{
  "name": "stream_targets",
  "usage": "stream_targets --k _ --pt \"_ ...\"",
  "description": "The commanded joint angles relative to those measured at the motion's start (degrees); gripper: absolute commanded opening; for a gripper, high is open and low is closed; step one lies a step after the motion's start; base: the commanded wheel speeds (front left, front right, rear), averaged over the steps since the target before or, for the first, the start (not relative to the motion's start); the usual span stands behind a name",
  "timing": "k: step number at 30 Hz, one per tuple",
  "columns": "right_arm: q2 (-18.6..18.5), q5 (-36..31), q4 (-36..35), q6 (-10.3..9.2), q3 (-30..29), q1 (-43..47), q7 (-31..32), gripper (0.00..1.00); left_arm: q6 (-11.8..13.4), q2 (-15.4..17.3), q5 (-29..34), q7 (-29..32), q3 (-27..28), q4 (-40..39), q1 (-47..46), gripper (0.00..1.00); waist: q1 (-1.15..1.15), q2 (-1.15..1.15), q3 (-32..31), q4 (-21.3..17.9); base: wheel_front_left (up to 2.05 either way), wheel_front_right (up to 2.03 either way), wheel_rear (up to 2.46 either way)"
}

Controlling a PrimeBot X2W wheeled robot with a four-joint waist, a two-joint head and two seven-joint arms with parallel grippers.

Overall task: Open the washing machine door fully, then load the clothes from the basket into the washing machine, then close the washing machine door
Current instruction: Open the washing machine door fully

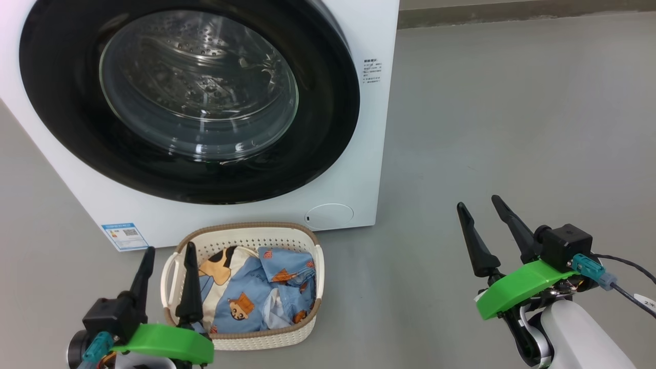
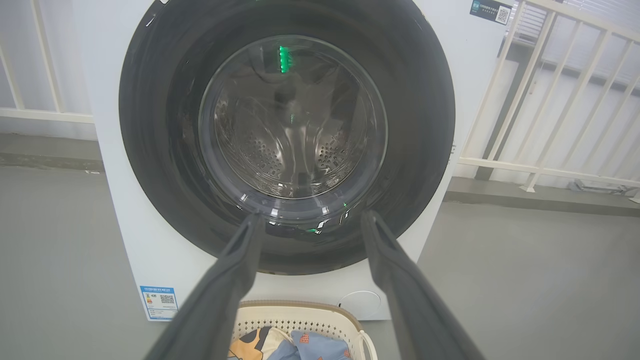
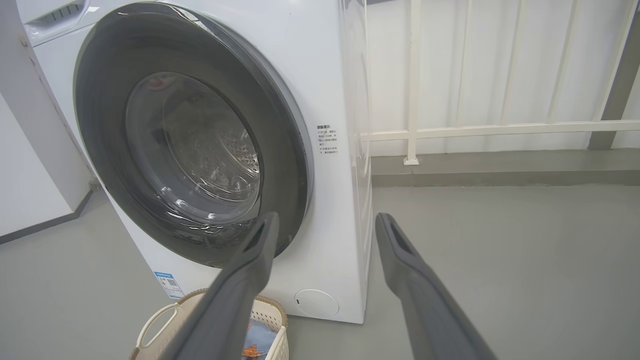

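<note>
Door [image 1: 328,118] of the washing machine [image 1: 376,154] was found closed, its black rim flush against the white front, with the steel drum visible through the glass bowl. The basket [image 1: 246,226] stood on the grey floor [image 1: 512,128] directly before the machine, just below the door and near the blue label sticker [image 1: 124,236]. The clothes [image 1: 266,297] lay bunched inside the basket. The left gripper [image 1: 170,247] appeared at the basket's left end, fingers spread apart and holding nothing, pointed toward the door; contact with the basket could not be determined. The right gripper [image 1: 477,201] stood well to the right of the basket over bare floor, jaws likewise apart and empty. A white railing [image 3: 500,130] ran behind the machine.
</note>
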Motion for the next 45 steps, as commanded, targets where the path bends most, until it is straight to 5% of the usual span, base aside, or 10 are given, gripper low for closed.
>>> stream_targets --k 1,45 --pt "0.16 -0.54 -1.45 0.32 0.74 -1.69 -0.70 1.00 0.35 0.70 0.10 -0.52 1.99 -1.51 -2.21 1.00 0.00 0.00 -0.01 0.01 0.00 0.00 0.00" --pt "-0.02 -0.36 -1.20 0.32 -0.23 -1.62 -0.70 1.00 -0.07 0.08 -0.48 -0.52 2.17 -1.26 -1.83 1.00 0.00 0.00 -0.09 0.32 0.00 0.00 0.00"
